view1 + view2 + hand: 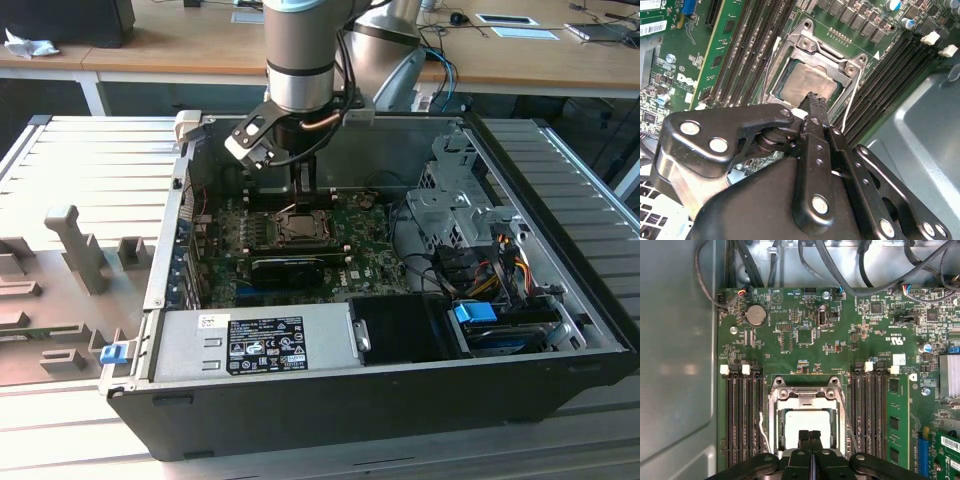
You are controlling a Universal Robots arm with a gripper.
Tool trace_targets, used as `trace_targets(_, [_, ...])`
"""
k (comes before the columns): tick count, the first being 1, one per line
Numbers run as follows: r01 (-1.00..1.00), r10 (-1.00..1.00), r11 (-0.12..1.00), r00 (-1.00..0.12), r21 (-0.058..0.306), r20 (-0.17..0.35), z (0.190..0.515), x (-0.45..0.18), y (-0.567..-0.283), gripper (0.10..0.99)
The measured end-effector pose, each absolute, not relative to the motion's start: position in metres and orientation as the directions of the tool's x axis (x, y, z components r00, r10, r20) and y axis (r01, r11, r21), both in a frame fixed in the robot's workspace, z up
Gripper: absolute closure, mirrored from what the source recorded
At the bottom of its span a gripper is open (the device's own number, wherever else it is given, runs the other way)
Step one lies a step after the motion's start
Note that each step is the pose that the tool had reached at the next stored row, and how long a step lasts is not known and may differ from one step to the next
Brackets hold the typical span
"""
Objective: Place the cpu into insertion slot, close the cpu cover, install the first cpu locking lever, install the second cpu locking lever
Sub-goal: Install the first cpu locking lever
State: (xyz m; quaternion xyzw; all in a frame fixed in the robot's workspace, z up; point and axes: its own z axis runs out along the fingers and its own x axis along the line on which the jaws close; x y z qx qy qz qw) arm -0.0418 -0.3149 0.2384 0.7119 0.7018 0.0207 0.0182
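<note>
The cpu (807, 420), a dull silver square, lies flat in the insertion slot (773, 407) on the green board. The cpu cover (805, 401), a silver frame, lies down around the chip, also seen in the second wrist view as cpu (807, 80) and cover (832, 55). Thin wire levers run along both sides of the socket (762, 427) (846, 420); I cannot tell whether they are latched. My gripper (810, 435) hangs right over the socket (300, 226), shut with nothing between its fingers, its tips (812, 97) at the near edge of the chip.
Black memory slots (740, 420) flank the socket on both sides. A long black card (290, 265) lies just in front of the socket. The power supply (255, 340), drive cage (450, 205) and cables (490, 270) crowd the case, whose walls (165, 250) rise around the board.
</note>
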Motion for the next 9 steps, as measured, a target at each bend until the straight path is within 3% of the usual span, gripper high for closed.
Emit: trace_targets(9, [0.998,1.0,-0.013,0.012,0.055,0.004,0.257,-0.042,-0.315,0.98])
